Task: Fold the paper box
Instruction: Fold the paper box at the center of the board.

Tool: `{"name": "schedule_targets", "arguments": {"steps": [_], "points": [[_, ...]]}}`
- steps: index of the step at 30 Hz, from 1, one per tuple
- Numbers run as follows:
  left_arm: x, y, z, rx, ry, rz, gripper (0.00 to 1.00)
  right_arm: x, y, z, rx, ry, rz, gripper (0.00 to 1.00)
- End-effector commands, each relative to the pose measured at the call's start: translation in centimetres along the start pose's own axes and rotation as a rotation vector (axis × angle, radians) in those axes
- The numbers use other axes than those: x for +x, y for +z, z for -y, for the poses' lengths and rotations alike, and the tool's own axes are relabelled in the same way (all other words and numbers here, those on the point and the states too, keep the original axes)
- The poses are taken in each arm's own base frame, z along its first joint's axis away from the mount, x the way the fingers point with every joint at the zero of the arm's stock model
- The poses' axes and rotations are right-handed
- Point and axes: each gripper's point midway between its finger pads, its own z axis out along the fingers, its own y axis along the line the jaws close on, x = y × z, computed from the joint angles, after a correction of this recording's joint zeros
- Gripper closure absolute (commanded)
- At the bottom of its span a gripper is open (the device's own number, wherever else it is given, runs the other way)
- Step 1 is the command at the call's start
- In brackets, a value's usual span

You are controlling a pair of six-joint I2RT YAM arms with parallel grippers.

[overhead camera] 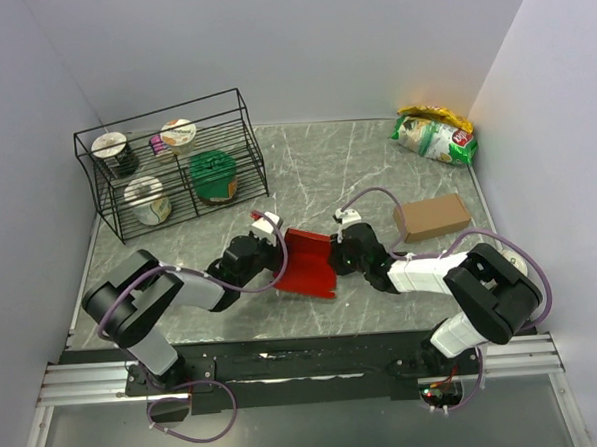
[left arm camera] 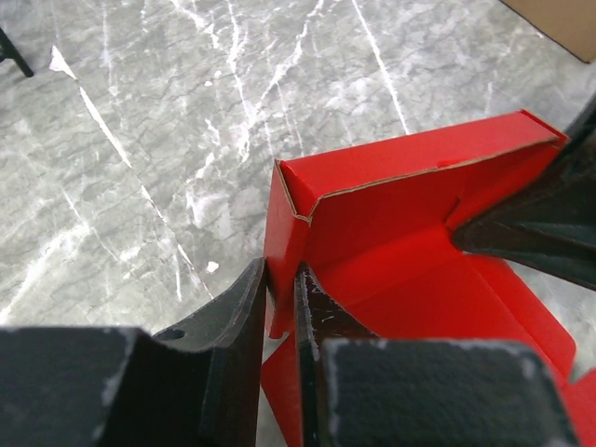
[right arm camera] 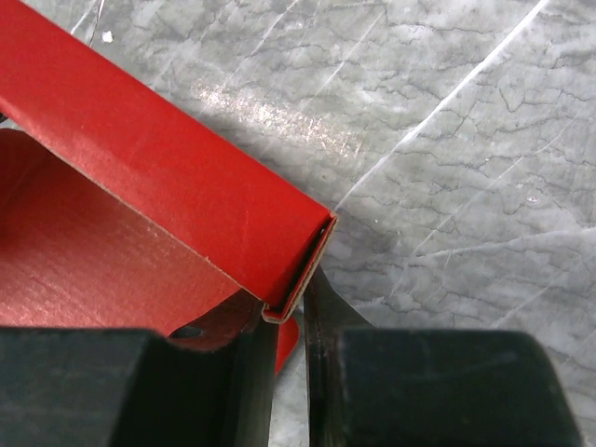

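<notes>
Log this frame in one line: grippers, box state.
phase: folding | left gripper: shut on paper box left wall | right gripper: shut on right wall | paper box: open, side walls up

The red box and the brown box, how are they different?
The red box is open, with its walls standing up; the brown box is closed. The red box is pinched by the left gripper and the right gripper; nothing touches the brown box. The red box sits between the arms; the brown box lies further right. Both rest on the table.
</notes>
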Motion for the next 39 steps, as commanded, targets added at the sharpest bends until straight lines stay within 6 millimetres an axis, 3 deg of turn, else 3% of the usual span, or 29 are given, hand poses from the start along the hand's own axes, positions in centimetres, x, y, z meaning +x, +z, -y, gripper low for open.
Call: {"name": "schedule_targets", "arguments": {"steps": [1, 4, 12, 27, 39], "points": [[-3.0, 1.2, 2.7, 0.056, -0.014, 0.088, 0.9, -0.8, -0.3, -3.9, -0.137, -0.044, 0.021, 0.82], [-2.8, 1.6, 1.5, -0.028, -0.032, 0.086, 0.88, -0.7, -0.4, -4.3, -0.133, -0.047, 0.012, 0.83], [-2.4, 1.2, -2.3, -0.301, -0.073, 0.118, 0.99, -0.7, -1.2, -3.4, -0.023, 0.01, -0.001, 0.85], [-1.5, 0.5, -4.6, -0.505, 0.01, 0.115, 0.99, -1.0, -1.5, -2.4, 0.076, 0.078, -0.004, 0.87], [-1.5, 0.5, -5.7, -0.592, -0.027, 0.154, 0.99, -1.4, -1.4, -2.5, 0.08, 0.093, 0.003, 0.87]]}}
